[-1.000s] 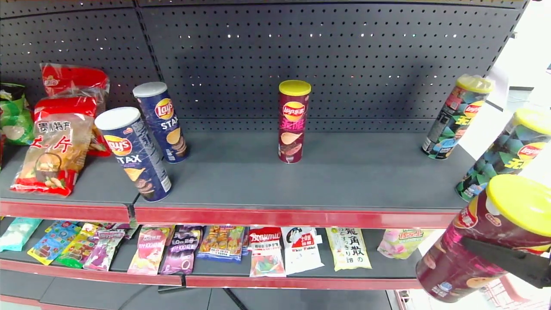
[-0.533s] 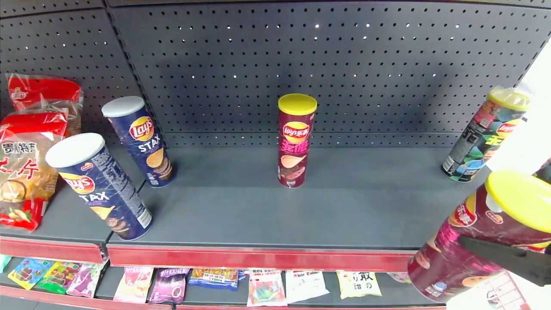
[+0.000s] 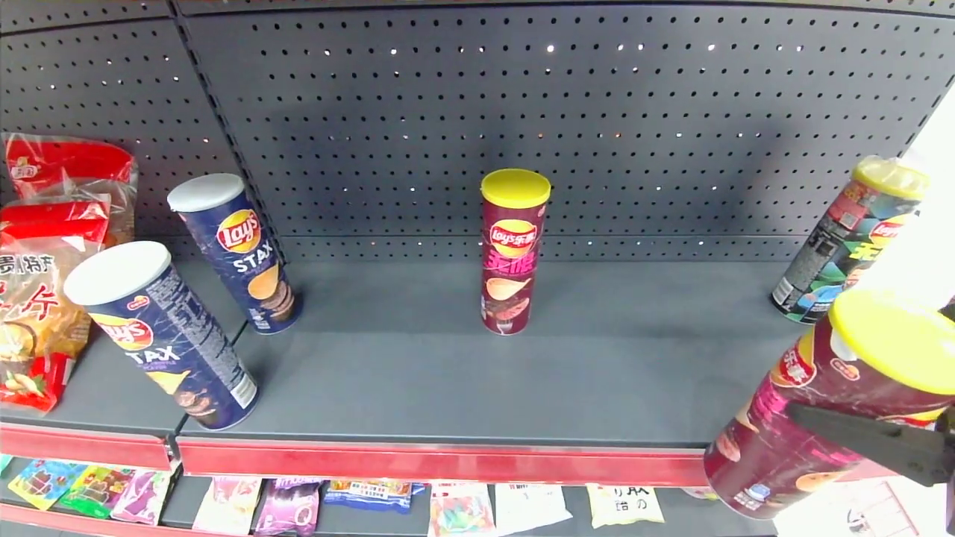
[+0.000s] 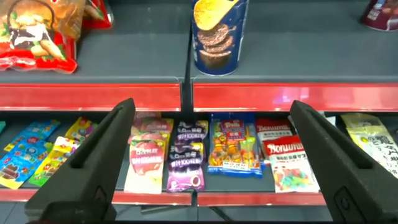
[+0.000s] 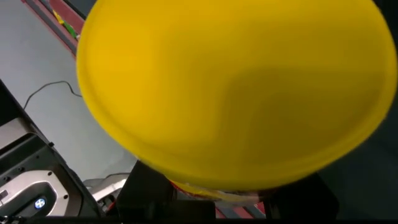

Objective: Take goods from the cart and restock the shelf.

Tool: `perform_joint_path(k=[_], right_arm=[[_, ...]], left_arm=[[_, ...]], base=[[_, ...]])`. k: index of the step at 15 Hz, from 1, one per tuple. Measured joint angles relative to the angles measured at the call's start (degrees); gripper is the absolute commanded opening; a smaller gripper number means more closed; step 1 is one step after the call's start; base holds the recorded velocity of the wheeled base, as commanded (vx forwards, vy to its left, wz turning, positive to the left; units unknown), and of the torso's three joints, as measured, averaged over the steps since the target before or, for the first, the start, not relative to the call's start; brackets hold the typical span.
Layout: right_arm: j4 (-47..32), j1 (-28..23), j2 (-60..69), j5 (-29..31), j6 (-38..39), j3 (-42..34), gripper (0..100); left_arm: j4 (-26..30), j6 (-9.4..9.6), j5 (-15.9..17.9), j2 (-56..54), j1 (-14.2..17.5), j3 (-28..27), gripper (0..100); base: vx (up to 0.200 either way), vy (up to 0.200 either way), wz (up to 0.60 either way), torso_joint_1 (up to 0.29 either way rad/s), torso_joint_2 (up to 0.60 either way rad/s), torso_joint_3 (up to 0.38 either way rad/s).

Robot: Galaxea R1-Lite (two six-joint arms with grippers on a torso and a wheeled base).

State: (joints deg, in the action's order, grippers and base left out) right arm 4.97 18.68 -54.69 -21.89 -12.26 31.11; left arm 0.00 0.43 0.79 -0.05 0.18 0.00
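Note:
My right gripper (image 3: 869, 436) is shut on a maroon chips can (image 3: 821, 403) with a yellow lid (image 5: 236, 87), held tilted at the lower right, in front of the shelf's red front edge (image 3: 448, 462). A matching maroon can (image 3: 511, 250) stands upright mid-shelf near the back. My left gripper (image 4: 205, 162) is open with nothing between its fingers, below the shelf front, facing the lower shelf's candy packets (image 4: 186, 162).
Two dark blue chips cans (image 3: 160, 332) (image 3: 235, 250) stand at the shelf's left, beside red snack bags (image 3: 45, 261). A black-and-teal can (image 3: 850, 239) stands at the right. Bare grey shelf (image 3: 634, 358) lies around the middle can. A pegboard wall (image 3: 522, 112) backs the shelf.
The head view has shifted, with the shelf now larger and lower in the picture. The held can stays at the lower right, slightly nearer the shelf edge.

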Motion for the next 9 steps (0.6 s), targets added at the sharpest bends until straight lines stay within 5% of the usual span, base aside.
perform_joint_path(k=[6,9], right_arm=[[0.11,0.01,0.01,-0.07,-0.07,0.13,0],[0.02,0.01,-0.02,-0.09,-0.1,0.02,0]], left_arm=[[0.0,-0.07,0.0,0.0,-0.05,0.0,100],[0.0,-0.07,0.0,0.0,-0.02,0.0,100]], base=[[0.0,0.0,0.0,0.0,0.0,0.0],[0.2,0.0,0.0,-0.004,0.0,0.004]])
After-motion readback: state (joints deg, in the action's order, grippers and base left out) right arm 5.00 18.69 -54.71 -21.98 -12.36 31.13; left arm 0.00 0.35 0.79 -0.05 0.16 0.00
